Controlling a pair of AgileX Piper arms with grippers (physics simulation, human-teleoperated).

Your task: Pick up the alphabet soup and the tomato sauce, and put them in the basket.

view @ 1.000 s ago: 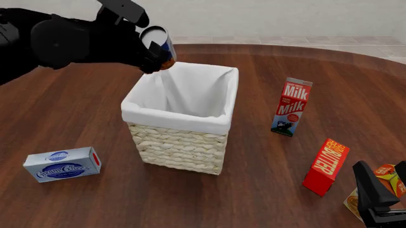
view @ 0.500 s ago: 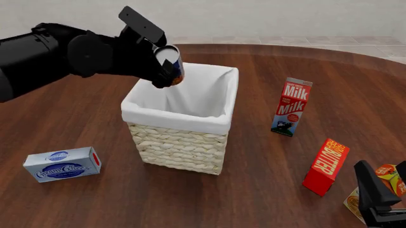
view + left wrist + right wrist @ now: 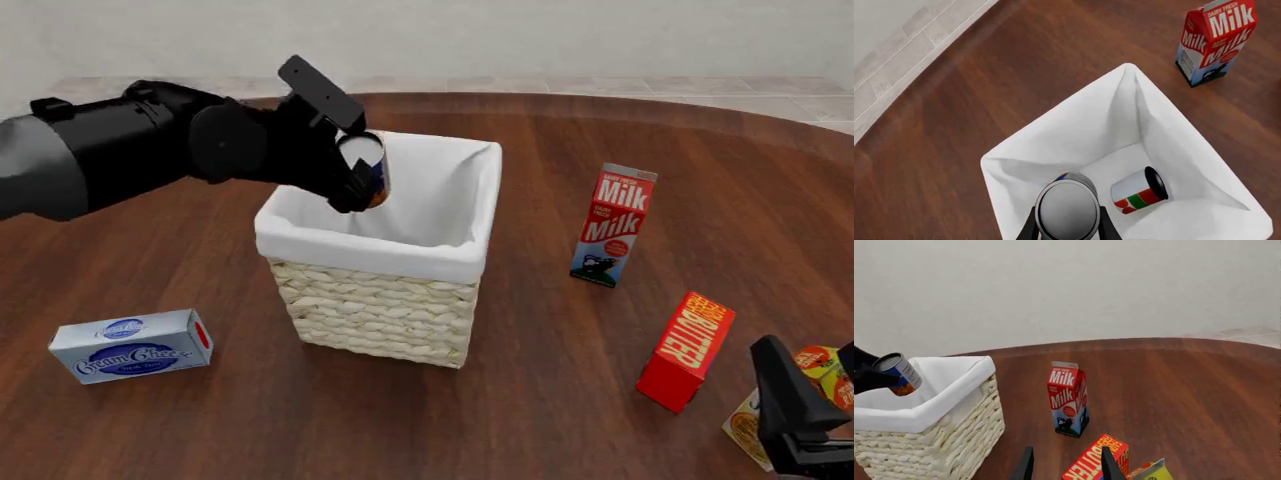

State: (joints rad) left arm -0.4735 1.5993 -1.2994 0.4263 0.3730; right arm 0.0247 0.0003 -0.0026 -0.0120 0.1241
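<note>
One can sits clamped in my left pincer [image 3: 358, 172]: the alphabet soup [image 3: 364, 168], tilted, its silver top facing back toward me. It hangs over the near-left part of the basket [image 3: 380, 255], just above the white liner, so the drop is straight down. Inside, on the basket's floor, the tomato sauce [image 3: 1139, 190] lies on its side, a little off from directly beneath. My right pincer [image 3: 1064, 466] idles far off, jaws apart and empty, near the butter box [image 3: 686, 351].

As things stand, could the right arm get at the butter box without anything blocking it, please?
Probably yes. The right gripper is open and empty, and the butter box stands on the table just ahead of it, apart from the milk carton, with nothing between.
</note>
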